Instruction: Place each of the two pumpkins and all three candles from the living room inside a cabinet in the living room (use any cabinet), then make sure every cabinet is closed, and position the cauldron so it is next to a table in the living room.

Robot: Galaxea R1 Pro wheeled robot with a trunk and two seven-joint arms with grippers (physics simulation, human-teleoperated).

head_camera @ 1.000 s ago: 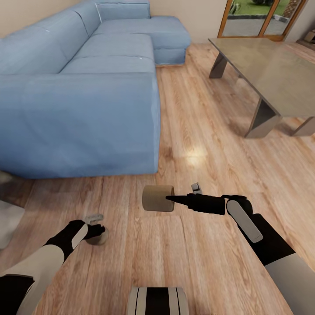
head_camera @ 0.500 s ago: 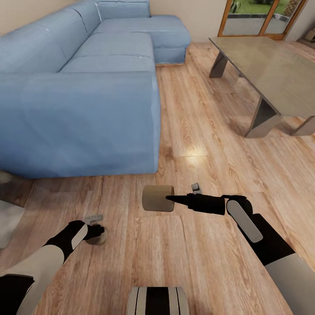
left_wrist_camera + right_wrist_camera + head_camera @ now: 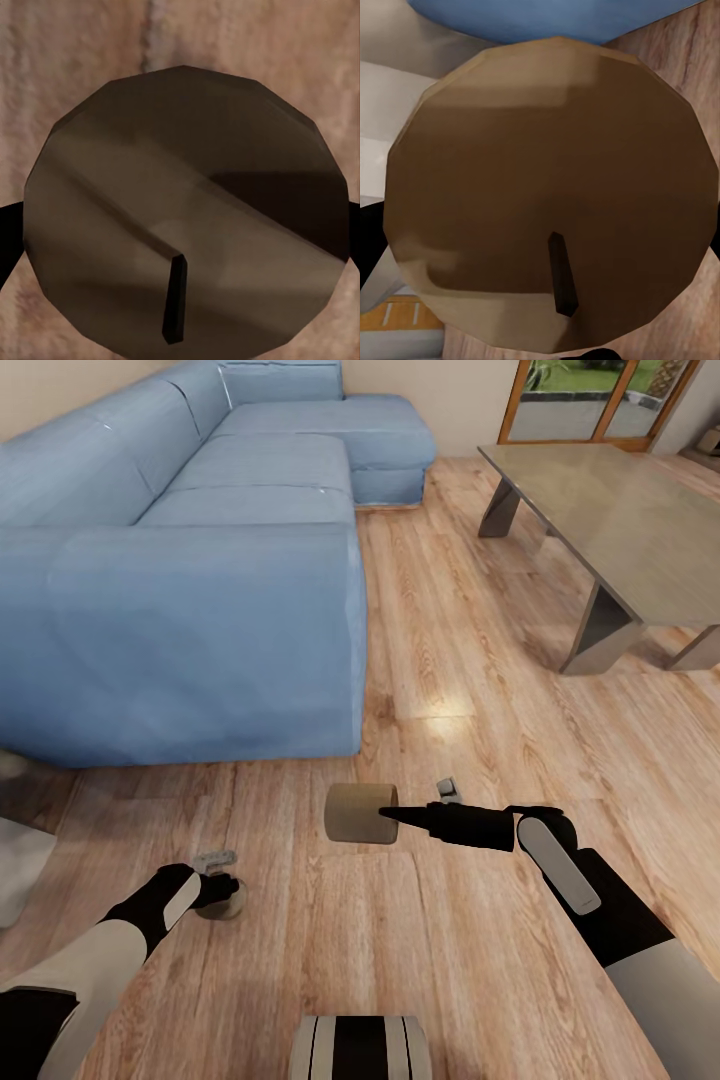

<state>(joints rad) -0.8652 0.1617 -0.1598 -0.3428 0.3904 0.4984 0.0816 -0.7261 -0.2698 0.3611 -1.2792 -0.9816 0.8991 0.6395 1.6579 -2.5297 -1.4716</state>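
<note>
Where the wood-plank floor (image 3: 450, 920) runs between the blue fabric sectional sofa (image 3: 190, 560) and the low coffee table (image 3: 610, 520), both arms reach forward over bare boards, each carrying a candle. In the head view the right gripper (image 3: 385, 816) points leftward, its black tapered fingers clamped on a tan-beige candle (image 3: 360, 813), a short matte cylinder lying on its side with its curved wall facing up. The right forearm, white with black sleeves, stretches level from the lower right. The left gripper (image 3: 222, 890) angles down toward the floor, closed on a second candle (image 3: 228, 903), mostly hidden under the black wrist. Seen from the left wrist, that candle's (image 3: 184, 206) faceted round end shows brown and shadowed with a short dark wick, gripper fingers (image 3: 6, 240) dark at its sides. From the right wrist, the other candle's (image 3: 551, 195) flat end appears lighter brown, also wicked. The table has a glossy grey top on angled slab legs.
</note>
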